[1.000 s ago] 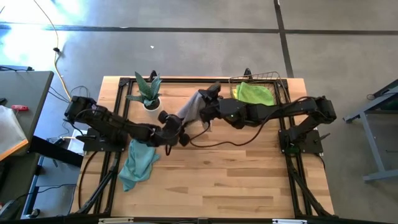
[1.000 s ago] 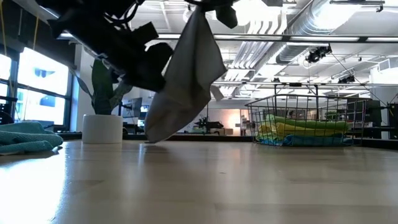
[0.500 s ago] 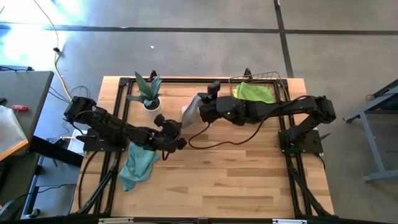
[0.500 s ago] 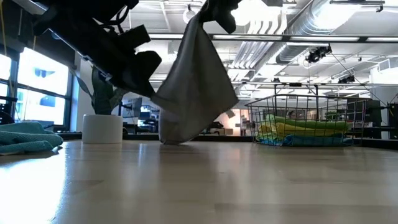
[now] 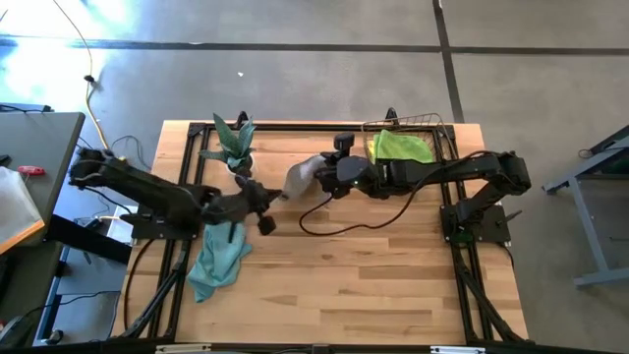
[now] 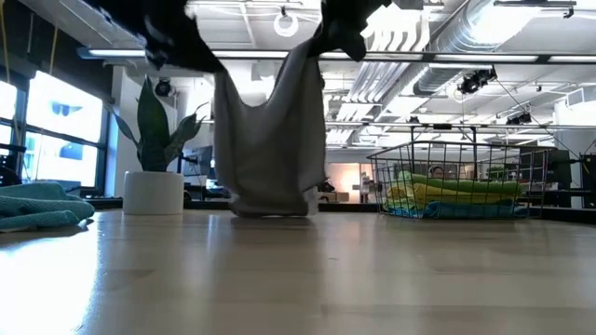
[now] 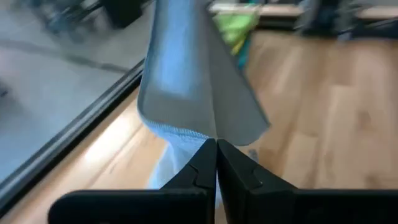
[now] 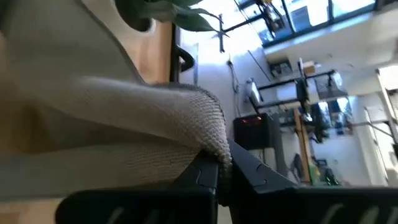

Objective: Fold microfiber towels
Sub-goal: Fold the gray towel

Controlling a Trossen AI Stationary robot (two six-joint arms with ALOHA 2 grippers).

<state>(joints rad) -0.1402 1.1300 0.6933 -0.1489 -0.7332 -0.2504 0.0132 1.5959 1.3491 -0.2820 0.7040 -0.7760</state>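
Nearest to the front edge of the wooden table (image 5: 373, 285), on the left side, a teal-blue towel (image 5: 218, 258) lies crumpled and loose; in the low view it shows as a low heap at the far left (image 6: 37, 207).

Farther in, near the middle of the table, the grey towel (image 5: 300, 175) hangs in the air between the two arms. The left gripper (image 5: 273, 195) has its fingers pressed together on one corner of the cloth; in the left wrist view the two dark fingertips (image 7: 216, 149) meet on the hemmed edge of the grey towel (image 7: 193, 81). The right gripper (image 5: 324, 177) pinches another corner, its fingers also closed tight on the fabric, as the right wrist view shows (image 8: 221, 163). In the low view the grey towel (image 6: 270, 140) hangs like a sling from both grips, and its lower edge seems to touch the table surface.

Behind the left gripper stands a green potted plant (image 5: 234, 146) in a white pot. At the far right corner sits the copper wire basket (image 5: 447, 133), which holds a lime green towel (image 5: 403, 147); the low view also shows a yellow layer (image 6: 456, 193) and a blue layer under it.
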